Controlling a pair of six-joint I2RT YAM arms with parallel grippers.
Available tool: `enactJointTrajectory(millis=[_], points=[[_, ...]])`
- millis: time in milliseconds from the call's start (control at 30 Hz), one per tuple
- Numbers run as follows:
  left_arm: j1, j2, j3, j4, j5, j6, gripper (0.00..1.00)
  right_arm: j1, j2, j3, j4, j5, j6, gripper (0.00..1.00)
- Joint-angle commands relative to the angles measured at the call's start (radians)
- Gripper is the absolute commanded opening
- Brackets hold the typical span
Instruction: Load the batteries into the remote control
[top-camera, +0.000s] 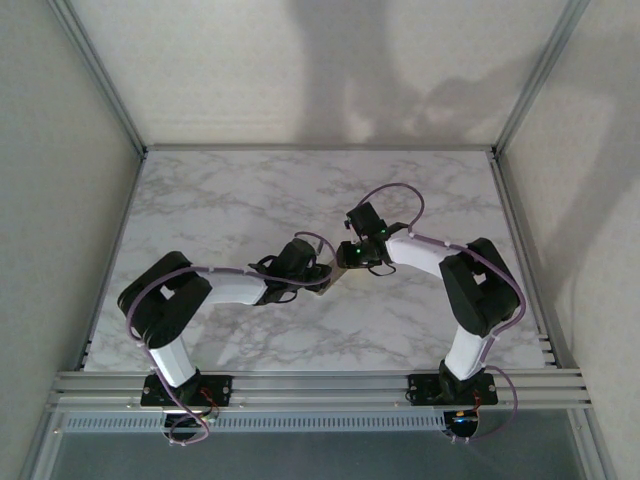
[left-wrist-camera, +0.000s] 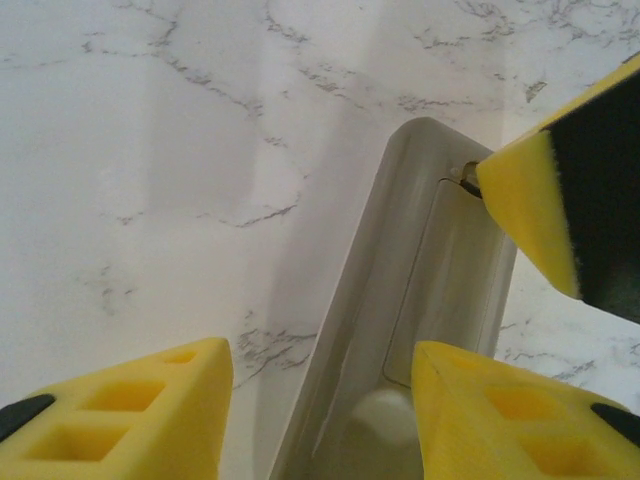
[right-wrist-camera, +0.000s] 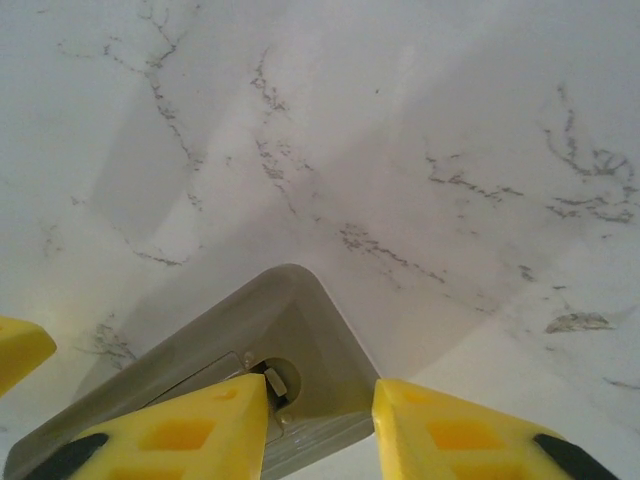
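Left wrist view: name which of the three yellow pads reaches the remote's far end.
The black-backed upper-right pad, tip at the remote control's far end; both lower pads flank its near end.

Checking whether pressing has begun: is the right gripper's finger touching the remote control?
Touching. The left wrist view shows the right gripper pad tip meeting the remote control at its compartment corner, no gap.

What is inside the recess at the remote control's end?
A small round pale piece sits recessed in the remote control; a yellow finger of the right gripper covers the rest, so no battery can be confirmed.
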Motion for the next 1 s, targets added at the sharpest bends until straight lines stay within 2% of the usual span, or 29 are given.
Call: enactJointTrajectory(millis=[0, 100, 133, 267, 467, 800, 967], points=[[0.027, -0.067, -0.019, -0.045, -0.030, -0.036, 0.53, -0.001, -0.084, -0.001, -0.036, 0.035, 0.003, 0.43], [0.046, -0.122, -0.034, -0.044, -0.047, -0.064, 0.59, -0.003, -0.139, 0.000, -0.042, 0.054, 0.004, 0.52], [0.050, -0.141, -0.040, -0.048, -0.057, -0.076, 0.64, -0.003, -0.151, -0.004, -0.037, 0.055, 0.005, 0.57], [0.055, -0.217, -0.070, -0.076, -0.138, -0.134, 0.98, -0.003, -0.142, -0.018, -0.021, 0.034, -0.006, 0.67], [0.096, -0.328, -0.159, -0.067, -0.150, -0.245, 1.00, -0.002, -0.098, -0.017, 0.018, 0.014, -0.021, 0.81], [0.097, -0.461, -0.267, -0.066, -0.174, -0.299, 1.00, 0.004, 0.140, 0.139, 0.000, -0.055, -0.029, 0.82], [0.098, -0.496, -0.279, -0.088, -0.204, -0.291, 1.00, 0.018, 0.109, 0.078, 0.031, -0.099, 0.014, 0.81]])
